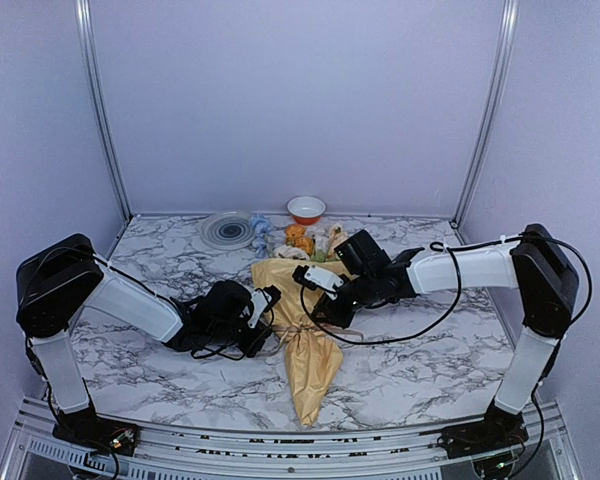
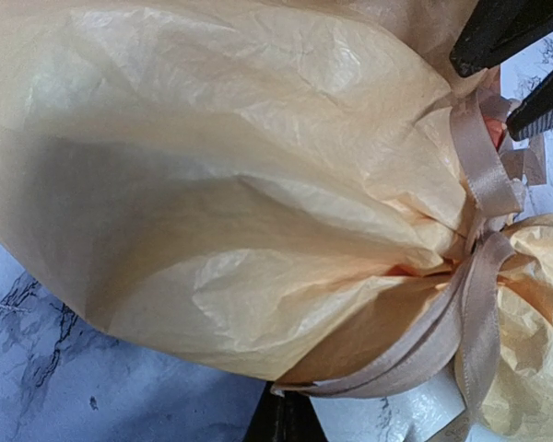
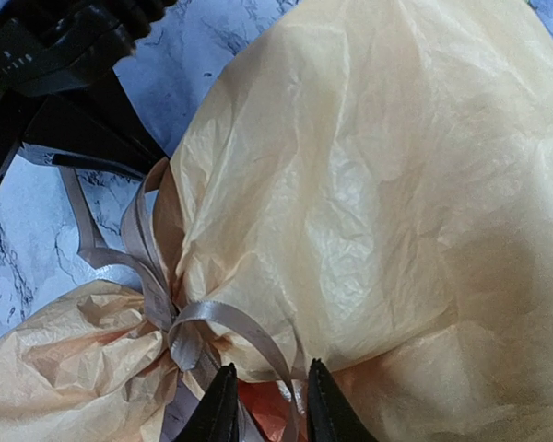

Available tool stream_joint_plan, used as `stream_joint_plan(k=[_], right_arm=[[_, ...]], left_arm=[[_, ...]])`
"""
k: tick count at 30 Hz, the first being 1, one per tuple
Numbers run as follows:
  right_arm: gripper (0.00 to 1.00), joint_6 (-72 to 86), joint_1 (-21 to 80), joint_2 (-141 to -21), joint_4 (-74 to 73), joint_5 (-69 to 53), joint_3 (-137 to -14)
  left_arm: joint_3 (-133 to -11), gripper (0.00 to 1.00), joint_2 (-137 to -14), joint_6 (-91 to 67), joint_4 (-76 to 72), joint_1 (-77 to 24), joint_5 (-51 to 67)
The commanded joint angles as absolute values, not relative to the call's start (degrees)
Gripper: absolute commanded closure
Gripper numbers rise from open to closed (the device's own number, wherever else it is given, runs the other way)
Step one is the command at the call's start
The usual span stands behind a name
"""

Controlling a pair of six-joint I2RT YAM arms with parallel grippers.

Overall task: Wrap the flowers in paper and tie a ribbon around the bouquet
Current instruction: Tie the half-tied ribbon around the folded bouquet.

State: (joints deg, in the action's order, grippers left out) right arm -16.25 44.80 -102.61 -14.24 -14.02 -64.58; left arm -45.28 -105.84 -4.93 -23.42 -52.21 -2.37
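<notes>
1. Soft, even light from above; only faint shadows lie under my arms on the table (image 1: 170, 262).
2. Left wrist view: a broad grey shadow crosses the paper (image 2: 212, 184), and the ribbon (image 2: 484, 175) shows a mild sheen.
3. Right wrist view: crinkles sharp, my right gripper (image 3: 271, 370) plain black, detail lost.

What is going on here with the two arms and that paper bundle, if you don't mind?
The two arms are tying a ribbon around the waist of a paper-wrapped bouquet lying on the marble table, with the flower heads at its far end. The left gripper is shut on the ribbon beside the cinch. The right gripper sits at the knot from the other side, fingers slightly apart.
</notes>
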Motion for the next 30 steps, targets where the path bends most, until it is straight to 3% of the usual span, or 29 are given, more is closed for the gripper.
stream_joint_plan(k=[1, 7, 13, 20, 30], right_arm=[[0.74, -16.2, 44.6, -104.6, -14.8, -13.8, -66.6], [0.75, -16.7, 44.6, -105.5, -15.9, -12.8, -67.0], [0.99, -16.4, 44.6, -104.4, -15.7, -16.6, -67.1], [1.0, -14.6, 44.6, -98.8, -15.0, -20.9, -66.3], [1.0, -12.3, 47.7, -91.0, -11.5, -36.3, -62.2]], left_arm=[[-45.3, 1.0, -107.8, -4.4, -17.0, -52.4, -0.9], [-45.4, 1.0, -107.7, -4.1, -16.6, -52.4, -0.8], [-46.1, 1.0, -107.9, -4.1, -16.2, -52.4, -0.3], [-45.7, 1.0, -107.8, -4.1, -16.1, -52.4, -0.2], [-45.8, 1.0, -108.4, -4.6, -16.1, -52.4, 0.0]])
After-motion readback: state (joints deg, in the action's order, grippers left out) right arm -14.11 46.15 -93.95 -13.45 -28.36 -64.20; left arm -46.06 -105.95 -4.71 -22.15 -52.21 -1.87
